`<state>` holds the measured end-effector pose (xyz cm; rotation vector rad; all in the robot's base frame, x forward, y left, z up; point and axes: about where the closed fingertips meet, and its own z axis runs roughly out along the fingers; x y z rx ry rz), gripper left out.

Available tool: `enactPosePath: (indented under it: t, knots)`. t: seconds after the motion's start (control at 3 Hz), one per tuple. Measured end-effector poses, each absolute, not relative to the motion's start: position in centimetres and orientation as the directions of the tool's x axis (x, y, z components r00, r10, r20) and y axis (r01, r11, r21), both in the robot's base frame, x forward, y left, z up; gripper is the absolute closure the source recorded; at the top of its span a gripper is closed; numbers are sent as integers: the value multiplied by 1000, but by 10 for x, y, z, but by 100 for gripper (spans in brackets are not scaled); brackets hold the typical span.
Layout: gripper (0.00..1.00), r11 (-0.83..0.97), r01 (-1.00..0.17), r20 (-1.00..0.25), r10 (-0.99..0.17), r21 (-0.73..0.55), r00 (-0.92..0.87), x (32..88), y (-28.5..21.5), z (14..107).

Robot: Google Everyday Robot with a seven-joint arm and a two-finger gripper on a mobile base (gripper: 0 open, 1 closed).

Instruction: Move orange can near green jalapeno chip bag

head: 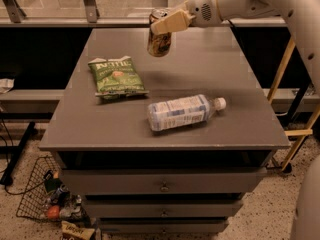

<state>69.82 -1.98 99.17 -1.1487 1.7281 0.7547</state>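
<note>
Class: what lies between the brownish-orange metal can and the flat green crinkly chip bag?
Camera view: only bare grey tabletop between the green chip bag and the orange can, which the gripper holds aloft over the far side.

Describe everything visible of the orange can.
The orange can is a small brownish-gold metal drink can with a silver top and pale side markings. It hangs slightly tilted in the air above the far part of the grey table, touching only the gripper, whose pale fingers are shut across its upper half. The green jalapeno chip bag lies apart from it, nearer the camera and left in view.
</note>
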Motion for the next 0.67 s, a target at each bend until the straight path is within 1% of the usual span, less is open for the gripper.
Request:
enactPosePath:
  t: [0.33, 0.67]
  knots:
    - [100, 317, -948, -890, -427, 17, -158, 685, 8, 974]
    - [100, 285, -958, -865, -476, 22, -161, 686, 23, 954]
